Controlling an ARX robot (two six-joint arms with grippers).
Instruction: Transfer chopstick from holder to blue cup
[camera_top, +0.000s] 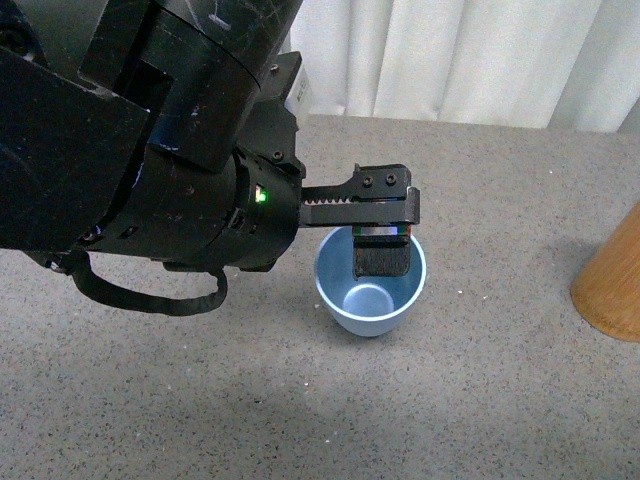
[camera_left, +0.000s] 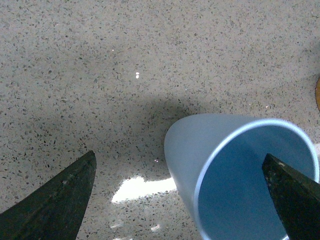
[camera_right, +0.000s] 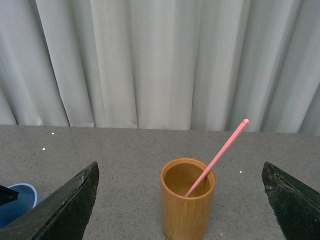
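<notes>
Front: left arm (camera_top: 200, 150) is filling the left half of the frame and reaching out over the blue cup (camera_top: 338, 288). One finger (camera_top: 380, 258) is hanging at the cup mouth. It looks to be dipping just inside the rim, but from this angle it may only be hovering above it. The cup is standing upright and empty on the grey table (camera_top: 300, 420). The holder (camera_top: 615, 285) is showing only at the right edge, well apart from the cup. No chopstick or right arm is showing here.

Left wrist: left gripper (camera_left: 178, 155) is standing wide open, gripping nothing. The cup's near wall is sitting between the fingers, with one tip over the blue interior and the other over bare table.

Right wrist: right gripper (camera_right: 180, 165) is also spread wide and carrying nothing. The holder is sitting dead ahead, centred between the fingers but well short of them. The chopstick (camera_right: 217, 156) is standing in the holder with its lower end inside. Its long axis is leaning well off vertical against the rim, and the blunt end is sticking up clear against the curtain (camera_right: 150, 60).

Transfer isn't started. The right arm is looking nearer, so the pick is likely its job: advance and close across the exposed, tilted shaft.
</notes>
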